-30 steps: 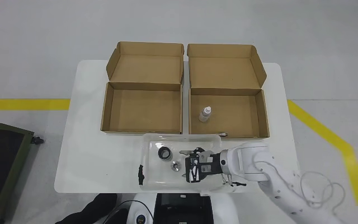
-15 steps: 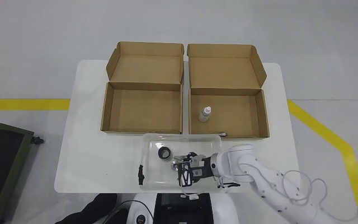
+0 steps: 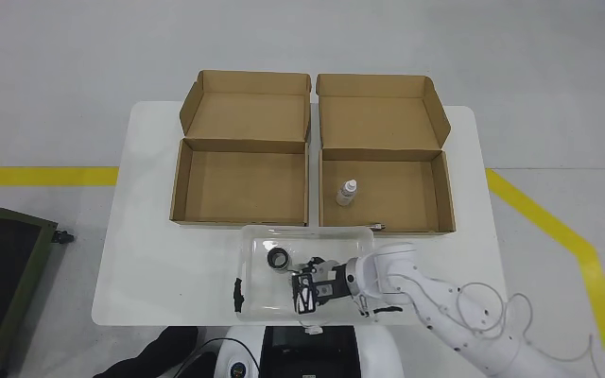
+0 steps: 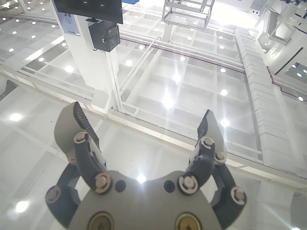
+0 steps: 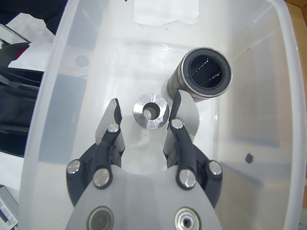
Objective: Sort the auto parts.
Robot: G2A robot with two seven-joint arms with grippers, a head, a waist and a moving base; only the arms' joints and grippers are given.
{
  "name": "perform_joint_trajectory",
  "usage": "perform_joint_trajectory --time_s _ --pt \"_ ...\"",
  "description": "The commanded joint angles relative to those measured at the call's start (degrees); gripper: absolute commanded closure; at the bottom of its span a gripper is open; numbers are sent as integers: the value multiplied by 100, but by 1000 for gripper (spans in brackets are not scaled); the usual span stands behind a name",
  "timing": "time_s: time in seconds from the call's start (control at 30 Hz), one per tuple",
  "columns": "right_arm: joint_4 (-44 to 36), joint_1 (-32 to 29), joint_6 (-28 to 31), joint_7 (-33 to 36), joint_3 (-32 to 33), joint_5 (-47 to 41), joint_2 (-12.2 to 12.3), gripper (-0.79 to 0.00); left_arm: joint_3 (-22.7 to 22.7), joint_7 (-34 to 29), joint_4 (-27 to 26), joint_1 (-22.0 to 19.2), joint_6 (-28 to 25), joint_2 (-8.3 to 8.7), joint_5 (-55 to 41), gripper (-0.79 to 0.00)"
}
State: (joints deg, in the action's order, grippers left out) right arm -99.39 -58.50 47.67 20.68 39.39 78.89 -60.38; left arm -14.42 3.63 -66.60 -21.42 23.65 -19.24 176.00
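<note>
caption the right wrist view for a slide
Right gripper, jaws open, around a metal bushing in the clear bin

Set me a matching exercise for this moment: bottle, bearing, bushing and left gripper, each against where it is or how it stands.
Things:
1. bottle
2. bearing
3. bushing
4. left gripper

Places or states:
A. between the open fingers of the right gripper, in the bin
B. open, holding nothing
C. in the right cardboard box
D. in the bin, just outside the right gripper

Pairs: 1-C, 2-D, 3-A, 4-B.
</note>
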Motion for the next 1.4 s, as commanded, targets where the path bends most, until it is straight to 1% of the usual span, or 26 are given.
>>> perform_joint_trajectory --time_s 0.0,0.2,0.3,0.37,0.4,0.43,0.47,0.77,1.07,1.23,1.37 --pt "50 19 -13 -54 -26 57 -17 -382 0 0 0 0 0 0 0 -785" --pt "192 43 -44 -208 -76 193 -59 -363 0 0 0 0 0 0 0 -785" --pt "232 48 -42 -254 -84 243 -73 -336 0 0 0 0 0 0 0 -785" --pt "248 49 -29 -272 -82 242 -81 -215 0 0 0 0 0 0 0 -785" --pt "253 50 -23 -281 -77 243 -84 -139 0 0 0 0 0 0 0 -785" --pt "255 50 -16 -285 -70 246 -85 -95 0 0 0 0 0 0 0 -785" --pt "251 50 3 -289 -61 240 -86 0 0 0 0 0 0 0 0 -785" --pt "-78 43 216 -114 166 2 -51 0 0 0 0 0 0 0 0 -785" --pt "-595 -106 289 20 643 -580 45 0 0 0 0 0 0 0 0 -785" --pt "-877 -241 173 -103 929 -892 92 0 0 0 0 0 0 0 0 -785" --pt "-1057 -348 24 -344 1182 -1073 122 0 0 0 0 0 0 0 0 -785"
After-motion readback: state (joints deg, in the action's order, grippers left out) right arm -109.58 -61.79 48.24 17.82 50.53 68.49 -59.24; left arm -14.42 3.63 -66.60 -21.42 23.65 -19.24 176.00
